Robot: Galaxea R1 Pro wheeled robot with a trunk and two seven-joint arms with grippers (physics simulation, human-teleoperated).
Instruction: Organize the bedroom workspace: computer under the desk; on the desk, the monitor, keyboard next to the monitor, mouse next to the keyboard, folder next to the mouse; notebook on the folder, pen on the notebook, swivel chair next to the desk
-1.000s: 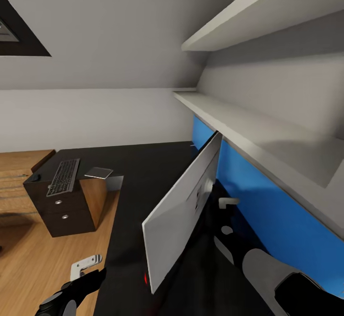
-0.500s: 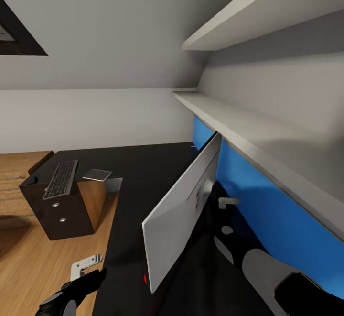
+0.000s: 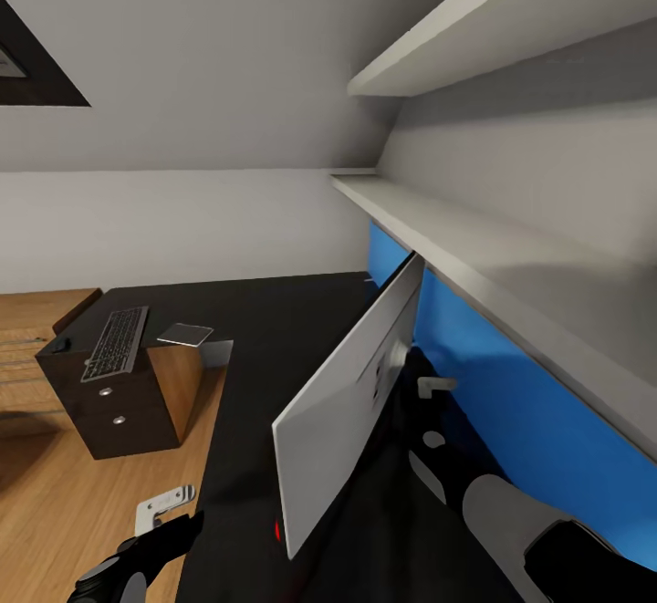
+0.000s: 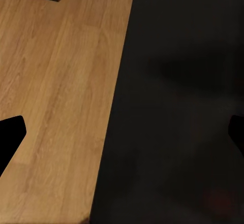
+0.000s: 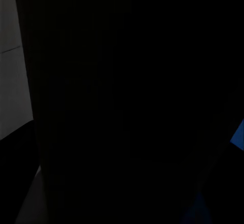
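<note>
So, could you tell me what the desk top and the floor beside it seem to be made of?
The desk top looks like glossy black laminate or lacquer, judging by its faint sheen and soft reflections. The floor looks like warm brown wood plank or wood-look laminate, with visible grain lines and board seams.

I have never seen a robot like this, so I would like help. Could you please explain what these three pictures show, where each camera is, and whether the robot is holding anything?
It is a simulated two-armed robot on wheels. The big picture comes from its head camera, looking down over a glossy black desk. A monitor stands on it, seen from its pale back. Further away, on the drawer end of the desk, lies a keyboard.

The other two pictures come from cameras near each gripper. The left gripper hangs over the desk's edge and the wooden floor; its fingers are spread and empty. The right arm reaches behind the monitor; its wrist picture is nearly black, so I cannot tell whether it grips anything.
</note>
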